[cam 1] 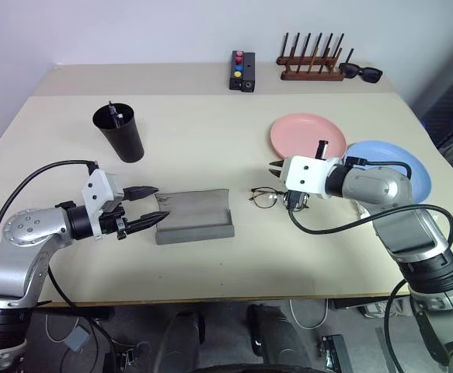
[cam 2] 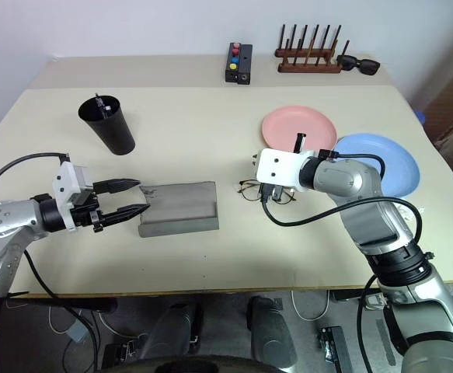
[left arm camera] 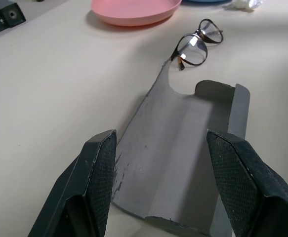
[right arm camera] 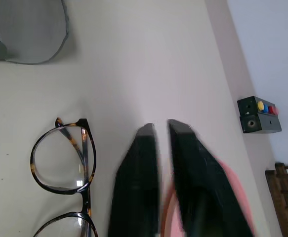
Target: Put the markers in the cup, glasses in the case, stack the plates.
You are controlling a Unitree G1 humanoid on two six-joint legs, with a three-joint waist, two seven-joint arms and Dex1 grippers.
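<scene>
The black cup (cam 1: pixel 120 134) stands at the back left with a thin dark marker (cam 1: pixel 113 114) sticking up inside it. The grey case (cam 1: pixel 193 216) lies open in the middle of the table. My left gripper (cam 1: pixel 150 207) is open at the case's left end, its fingers (left arm camera: pixel 97 173) either side of that end without touching it. The tortoiseshell glasses (cam 1: pixel 265 196) lie on the table just right of the case. My right gripper (right arm camera: pixel 157 127) hovers above and behind them, its jaws parted by a narrow gap and empty. The pink plate (cam 1: pixel 308 134) and the blue plate (cam 1: pixel 397 167) sit side by side behind my right arm.
A wooden rack (cam 1: pixel 311 66), black sunglasses (cam 1: pixel 360 72) and a black box with coloured buttons (cam 1: pixel 242 71) stand along the back edge. Cables hang from both wrists.
</scene>
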